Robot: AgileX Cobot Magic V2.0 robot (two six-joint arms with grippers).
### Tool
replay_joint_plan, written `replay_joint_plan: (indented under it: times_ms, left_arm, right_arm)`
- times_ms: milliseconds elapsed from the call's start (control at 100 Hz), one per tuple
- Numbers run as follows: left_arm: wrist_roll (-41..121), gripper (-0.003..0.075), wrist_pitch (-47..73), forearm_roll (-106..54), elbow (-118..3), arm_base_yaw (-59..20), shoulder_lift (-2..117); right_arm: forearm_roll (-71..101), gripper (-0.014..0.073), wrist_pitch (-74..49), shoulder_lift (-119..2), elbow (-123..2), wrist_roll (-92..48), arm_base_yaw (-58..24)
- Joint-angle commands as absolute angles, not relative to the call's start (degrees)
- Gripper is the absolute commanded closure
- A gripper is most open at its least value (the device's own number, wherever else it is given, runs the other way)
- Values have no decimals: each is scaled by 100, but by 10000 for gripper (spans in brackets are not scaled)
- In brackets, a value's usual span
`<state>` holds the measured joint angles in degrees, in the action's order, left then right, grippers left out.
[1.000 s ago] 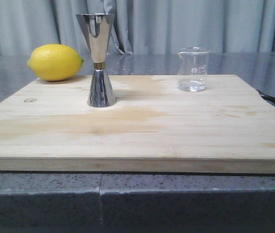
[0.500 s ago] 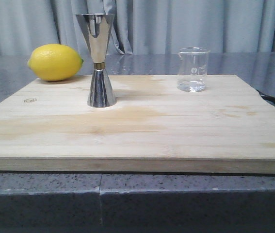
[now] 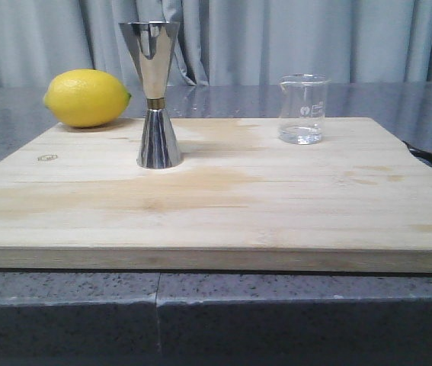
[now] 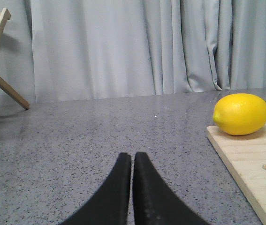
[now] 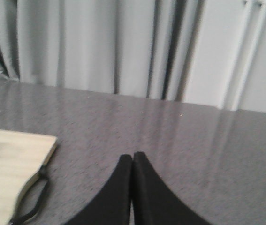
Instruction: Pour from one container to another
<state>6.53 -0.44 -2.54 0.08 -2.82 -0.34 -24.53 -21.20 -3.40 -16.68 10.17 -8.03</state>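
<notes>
I am seeing the small clear glass beaker standing upright toward the far right of the wooden board, its pour lip facing left, faint white marks on its wall, a little clear liquid sitting in its bottom. The tall steel jigger is standing upright well to its left, brass band at its waist.

Yellow lemon on wooden board, grey countertop, curtain

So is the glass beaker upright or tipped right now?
Upright: the beaker stands on its base on the wooden board, rim level, untouched.
</notes>
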Motion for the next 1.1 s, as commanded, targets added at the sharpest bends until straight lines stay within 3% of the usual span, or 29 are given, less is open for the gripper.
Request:
replay_joint_plan:
  times_ms: [0,70,260,660,1090]
  left_arm:
    - [652,739,-442,-301,49,-255,-177]
    - [652,739,-442,-301,49,-255,-177]
    - [652,739,-442,-301,49,-255,-177]
    - [652,739,-442,-301,49,-255,-177]
    - [652,739,-442,-301,49,-255,-177]
  right_arm:
    - [-746,665,-1808,-382,-1738,-508,-778]
    - [-108,665,-1392,-382,-1503,-929,-778]
    - [-95,665,-72,-123,-552,-468,-778]
    - [-95,665,-43,178,15,0,-195]
    - [-86,665,0,178,244,76,-198]
